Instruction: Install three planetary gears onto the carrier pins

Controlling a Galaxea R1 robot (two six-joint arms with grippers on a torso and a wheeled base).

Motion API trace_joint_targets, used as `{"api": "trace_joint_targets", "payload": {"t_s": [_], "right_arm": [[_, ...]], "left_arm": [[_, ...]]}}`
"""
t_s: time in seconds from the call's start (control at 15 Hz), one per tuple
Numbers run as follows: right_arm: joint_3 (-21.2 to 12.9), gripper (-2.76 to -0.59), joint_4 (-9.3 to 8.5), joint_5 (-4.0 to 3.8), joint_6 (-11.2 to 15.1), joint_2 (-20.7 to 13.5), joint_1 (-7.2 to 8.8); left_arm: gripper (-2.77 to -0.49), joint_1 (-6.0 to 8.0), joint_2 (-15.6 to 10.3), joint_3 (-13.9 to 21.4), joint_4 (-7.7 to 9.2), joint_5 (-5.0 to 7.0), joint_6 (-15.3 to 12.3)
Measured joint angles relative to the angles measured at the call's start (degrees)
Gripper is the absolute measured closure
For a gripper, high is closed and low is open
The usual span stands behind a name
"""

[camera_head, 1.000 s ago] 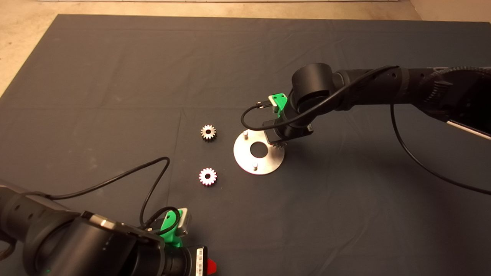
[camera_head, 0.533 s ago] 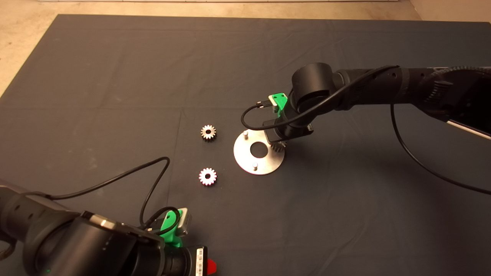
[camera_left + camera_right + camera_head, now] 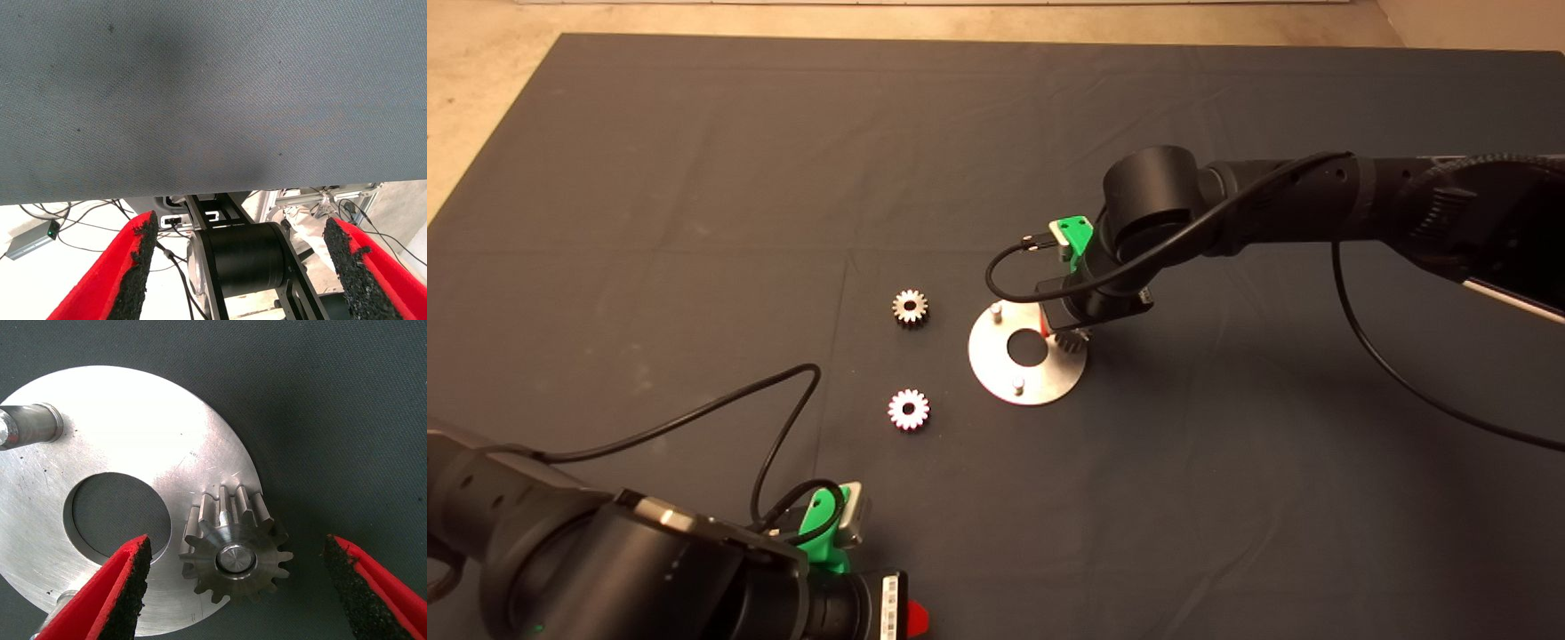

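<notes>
Dark grey mat [image 3: 694, 178], a bit creased, with pale beige floor [image 3: 480, 89] showing past its far and left edges. The disc [image 3: 996, 373] lies mid-mat. One gear [image 3: 237, 560] sits on a pin [image 3: 235, 559] at the disc's rim, and the right gripper [image 3: 237, 587] hangs right over it with its fingers spread wide, touching nothing. Two pins [image 3: 997, 310] [image 3: 1017, 384] are bare. Two more gears [image 3: 910, 307] [image 3: 909, 409] lie flat on the mat left of the disc. The left gripper [image 3: 240, 267] is parked at the mat's near edge, wide apart and empty; its view shows cables [image 3: 80, 227] on the floor.
</notes>
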State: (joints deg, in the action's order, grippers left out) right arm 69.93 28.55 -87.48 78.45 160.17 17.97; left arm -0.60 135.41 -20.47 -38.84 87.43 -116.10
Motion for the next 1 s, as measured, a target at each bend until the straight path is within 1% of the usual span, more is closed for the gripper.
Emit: {"api": "trace_joint_targets", "payload": {"t_s": [0.07,0.13,0.2,0.33,0.4,0.6,0.67,0.73,0.8,0.87,0.93,1.0], "right_arm": [[-0.2,-1.89,0.00,0.00,0.0,0.0,0.00],[-0.5,-1.94,0.00,0.00,0.0,0.0,0.02],[-0.7,-2.04,0.00,0.01,0.0,0.0,0.16],[-1.9,-2.07,0.00,0.02,0.0,-0.5,0.97],[-2.7,-2.18,-0.02,0.00,0.0,-1.1,1.43],[-6.4,-2.20,-0.30,0.16,0.0,-4.8,3.93],[-8.0,-2.20,-0.67,0.20,0.0,-7.4,5.06],[-10.3,-2.20,-1.16,0.18,0.0,-10.8,5.88],[-13.1,-2.20,-1.55,-0.08,0.3,-14.3,6.19],[-17.3,-2.20,-2.34,-0.28,1.2,-18.0,6.23],[-22.1,-2.20,-3.36,-0.55,2.7,-21.3,6.28],[-27.4,-2.20,-4.46,-0.61,4.8,-24.3,6.43]], "left_arm": [[-1.75,0.00,0.0,0.0,0.00,0.00,0.0],[-1.75,0.00,0.0,0.0,0.00,0.02,0.0],[-1.75,0.00,0.0,0.0,0.00,0.00,0.0],[-1.75,0.00,0.0,0.0,0.00,-0.03,0.0],[-1.75,0.00,0.0,0.0,0.00,0.02,0.0],[-1.75,0.00,0.0,0.0,0.00,0.02,0.0],[-1.75,0.00,0.0,0.0,0.00,-0.03,0.0],[-1.75,0.00,0.0,0.0,0.00,0.02,0.0],[-1.75,0.00,0.0,0.0,0.00,0.02,0.0],[-1.75,0.00,0.0,0.0,0.01,0.02,0.0],[-1.75,0.02,0.0,0.0,0.00,0.02,0.0],[-1.75,0.02,0.0,0.0,0.00,0.00,0.0]]}}
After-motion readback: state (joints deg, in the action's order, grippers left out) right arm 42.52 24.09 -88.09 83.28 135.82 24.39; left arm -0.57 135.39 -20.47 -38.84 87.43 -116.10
